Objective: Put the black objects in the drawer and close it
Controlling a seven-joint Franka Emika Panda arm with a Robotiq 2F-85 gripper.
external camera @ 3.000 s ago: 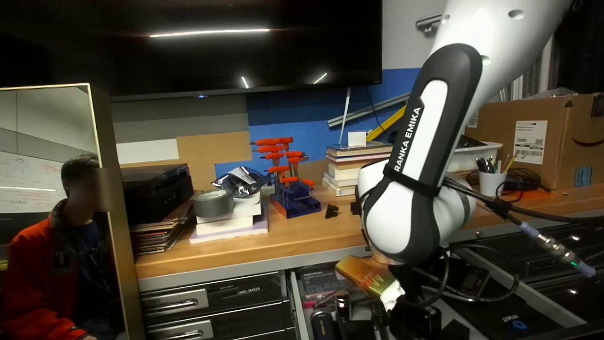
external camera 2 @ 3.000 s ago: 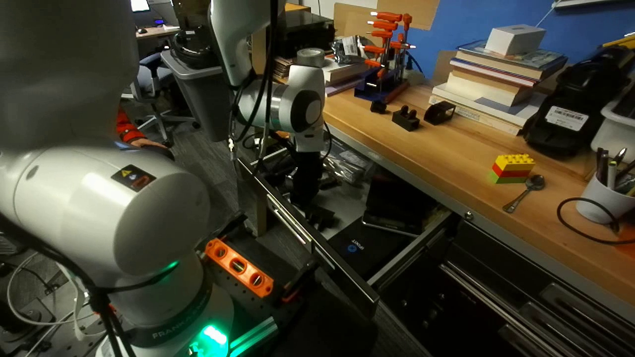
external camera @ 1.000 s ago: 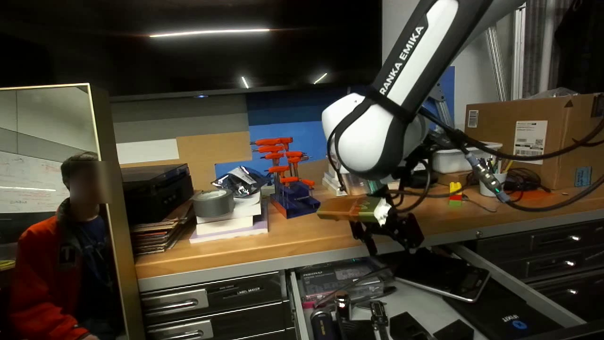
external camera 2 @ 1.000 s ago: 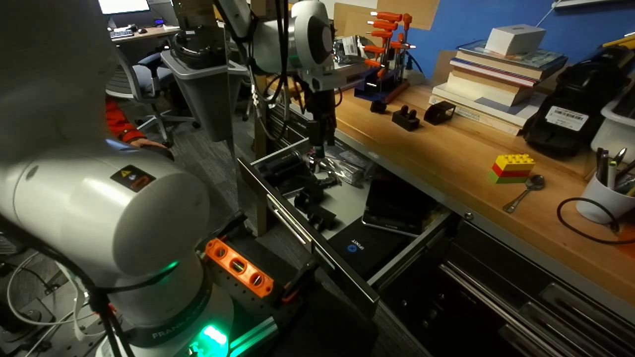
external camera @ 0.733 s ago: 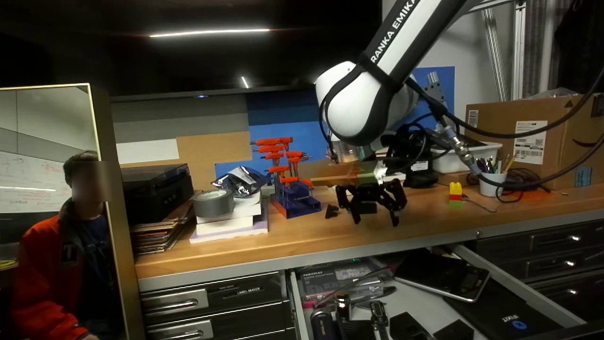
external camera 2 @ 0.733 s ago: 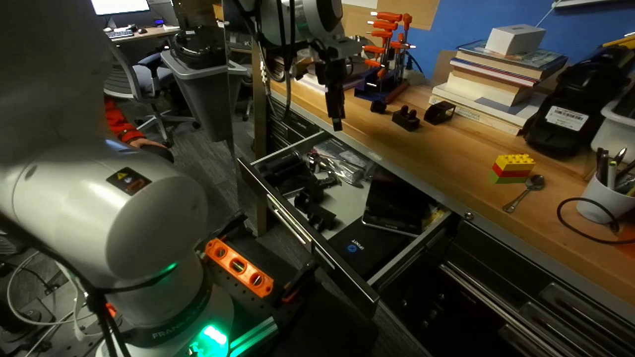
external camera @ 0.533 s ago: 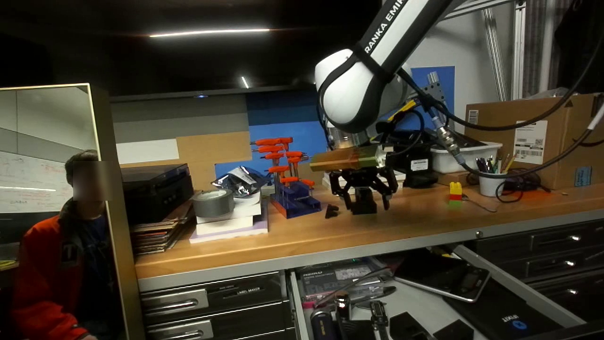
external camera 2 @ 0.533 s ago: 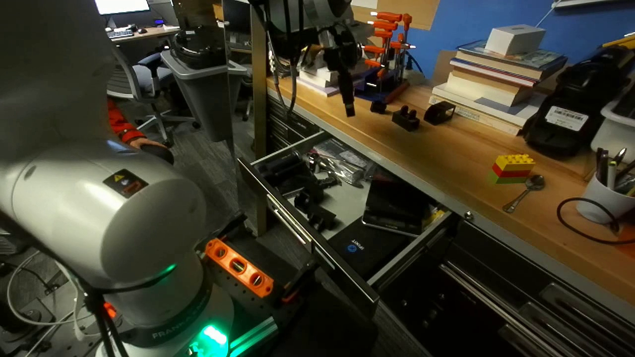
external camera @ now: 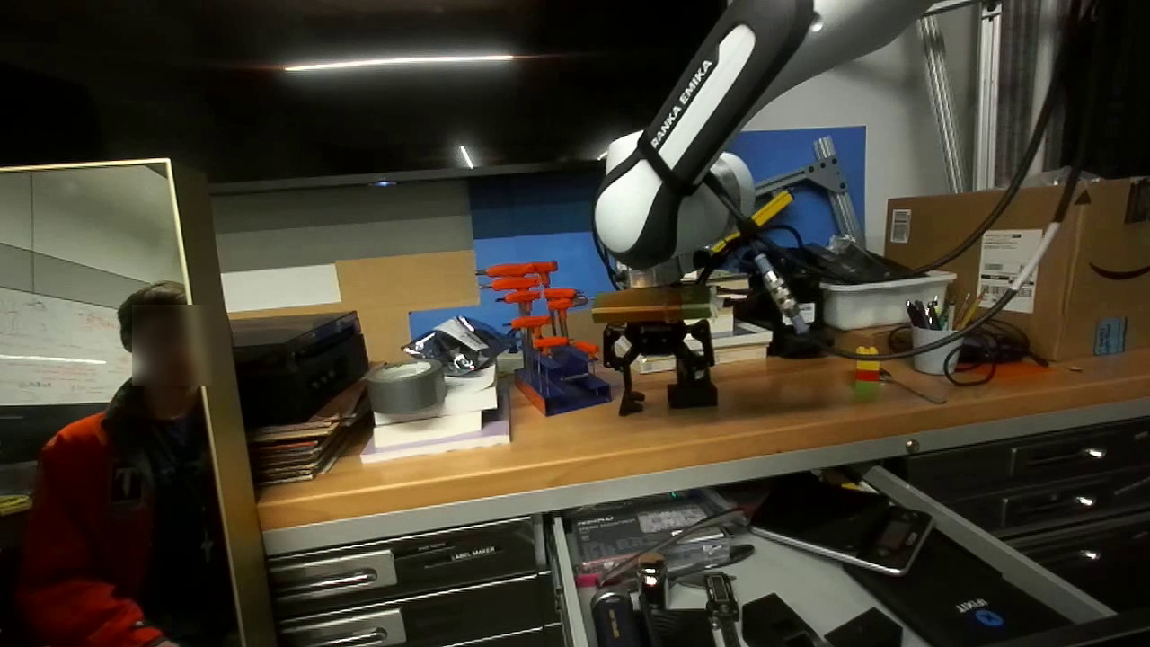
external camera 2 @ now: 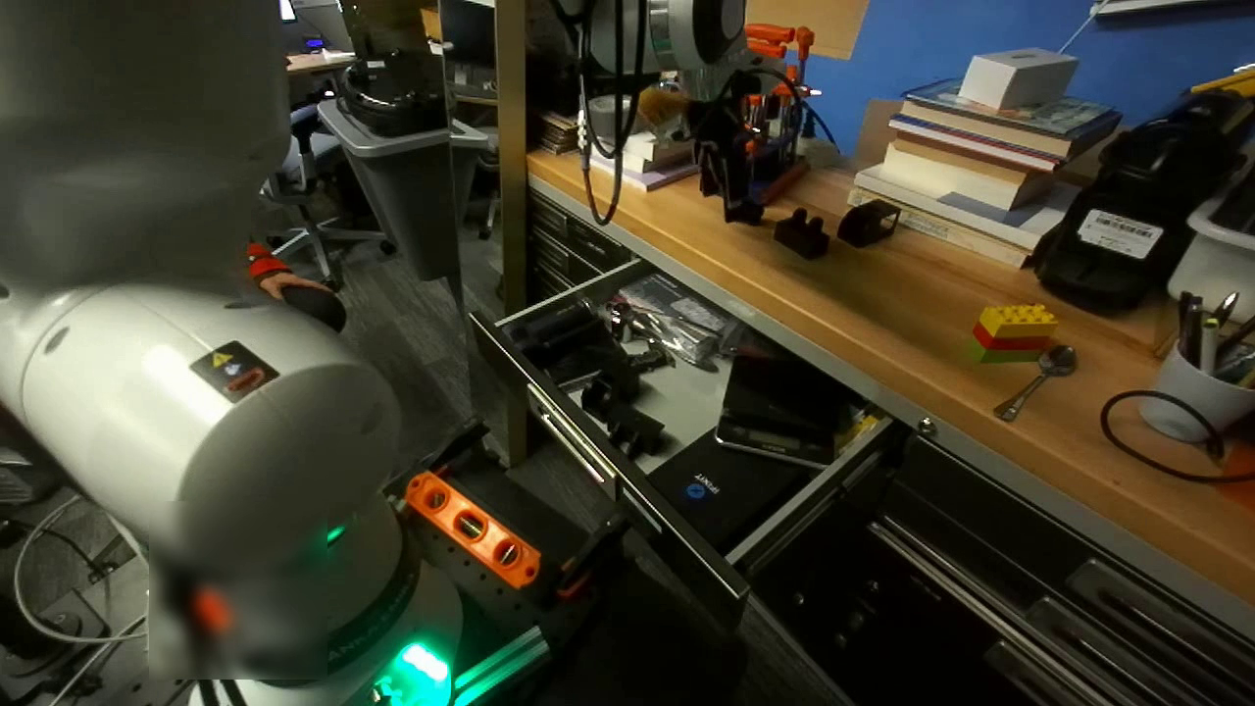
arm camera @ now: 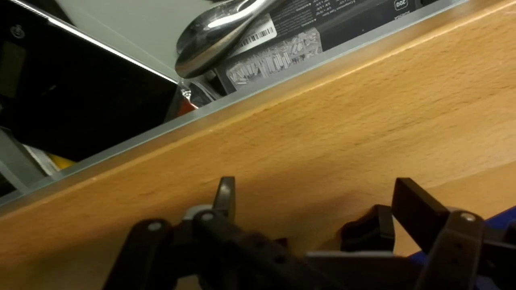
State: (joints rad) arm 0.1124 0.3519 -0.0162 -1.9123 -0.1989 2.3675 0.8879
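Spread wide and holding nothing, the gripper point(arm camera: 315, 197) hovers over the worktop point(external camera: 539, 456), a black object point(arm camera: 367, 233) right by one fingertip point(arm camera: 417, 209)! Two more black objects point(external camera 2: 803, 236) sit close by, and below, the drawer point(external camera 2: 686, 402) stands pulled out.

Books point(external camera: 431, 429) on the tabletop point(external camera: 557, 440) carry a tape roll point(external camera: 407, 394) and, just beside it, a silvery bag point(external camera: 456, 346). Near them, red-handled tools point(external camera: 530, 321) stand in a blue rack point(external camera: 561, 388). In an exterior view, a white box point(external camera 2: 1020, 78) tops a taller book stack point(external camera 2: 961, 186). Toy bricks point(external camera 2: 1016, 335), yellow over red over green, sit just beside a spoon point(external camera 2: 1055, 363). Pens point(external camera 2: 1210, 343) stand in a cup point(external camera 2: 1181, 420), and near it are a carton point(external camera: 1078, 292) and a white tub point(external camera: 885, 304). A dark screen point(external camera: 359, 117) hangs above the tabletop.
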